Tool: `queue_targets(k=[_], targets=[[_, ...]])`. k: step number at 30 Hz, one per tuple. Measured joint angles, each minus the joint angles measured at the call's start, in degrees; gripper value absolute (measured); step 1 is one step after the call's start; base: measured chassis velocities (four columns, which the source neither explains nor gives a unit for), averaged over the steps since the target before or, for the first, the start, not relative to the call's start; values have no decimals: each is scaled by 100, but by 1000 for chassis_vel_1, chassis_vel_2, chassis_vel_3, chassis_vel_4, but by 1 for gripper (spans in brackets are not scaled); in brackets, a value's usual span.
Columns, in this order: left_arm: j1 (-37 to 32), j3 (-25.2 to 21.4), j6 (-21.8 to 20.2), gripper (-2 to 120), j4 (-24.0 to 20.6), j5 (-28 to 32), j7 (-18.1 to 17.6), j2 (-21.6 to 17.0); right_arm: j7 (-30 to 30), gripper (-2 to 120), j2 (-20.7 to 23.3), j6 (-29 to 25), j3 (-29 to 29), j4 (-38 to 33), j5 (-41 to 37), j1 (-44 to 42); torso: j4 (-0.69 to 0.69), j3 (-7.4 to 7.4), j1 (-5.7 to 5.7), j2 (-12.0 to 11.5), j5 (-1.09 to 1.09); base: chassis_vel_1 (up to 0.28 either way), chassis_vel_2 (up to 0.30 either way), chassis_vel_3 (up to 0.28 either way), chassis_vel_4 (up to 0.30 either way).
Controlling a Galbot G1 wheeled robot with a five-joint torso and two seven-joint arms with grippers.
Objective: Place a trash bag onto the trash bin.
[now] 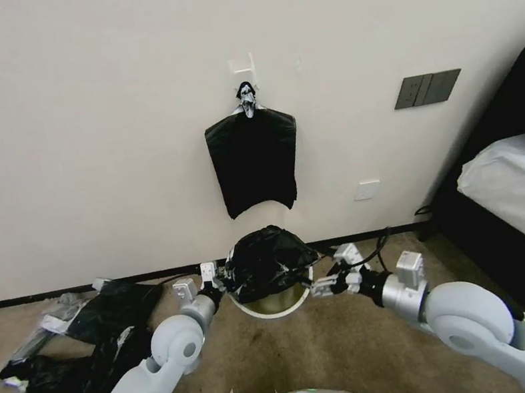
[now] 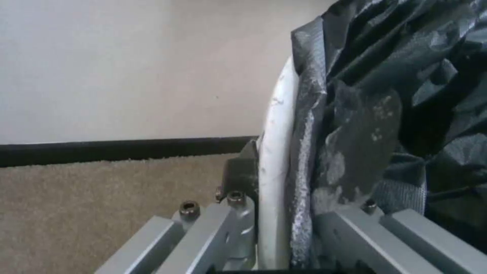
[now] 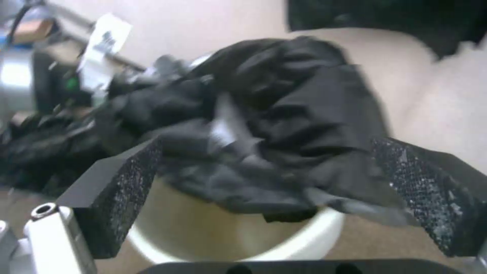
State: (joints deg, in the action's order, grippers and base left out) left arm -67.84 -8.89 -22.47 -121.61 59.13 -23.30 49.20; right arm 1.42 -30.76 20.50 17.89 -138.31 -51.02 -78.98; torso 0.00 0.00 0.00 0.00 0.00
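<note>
Head view: we have the trash bag bunched over the trash bin on the carpet, left tool clamped on bag and rim, right tool spread apart; next, probably stretch the mouth over the near rim.

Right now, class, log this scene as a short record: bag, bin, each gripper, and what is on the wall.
bag: bunched over the bin's far rim
bin: on carpet by the wall, near rim bare
left gripper: straddles bin rim and bag edge
right gripper: open, at the bin's right side
wall: black bundle on a hook
</note>
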Motion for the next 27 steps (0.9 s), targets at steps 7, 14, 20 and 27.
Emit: queue_targets(k=[7,14,20,27], targets=[[20,88,-137,2,-110,-21,27,-69,-344,96,349,171,-598,306,167,777,0,0,0,0,1,0,0,0,0],[61,159,-187,2,-113,-36,53,-106,-579,75,745,288,-809,399,192,959,-1,0,0,0,0,0,0,0,0],[136,227,-216,2,-125,-38,60,-116,-697,51,973,319,-1151,568,345,1230,-1,0,0,0,0,0,0,0,0],[127,231,-228,2,-168,-38,60,-140,-684,28,1133,285,-1581,618,497,1578,1,0,0,0,0,0,0,0,0]])
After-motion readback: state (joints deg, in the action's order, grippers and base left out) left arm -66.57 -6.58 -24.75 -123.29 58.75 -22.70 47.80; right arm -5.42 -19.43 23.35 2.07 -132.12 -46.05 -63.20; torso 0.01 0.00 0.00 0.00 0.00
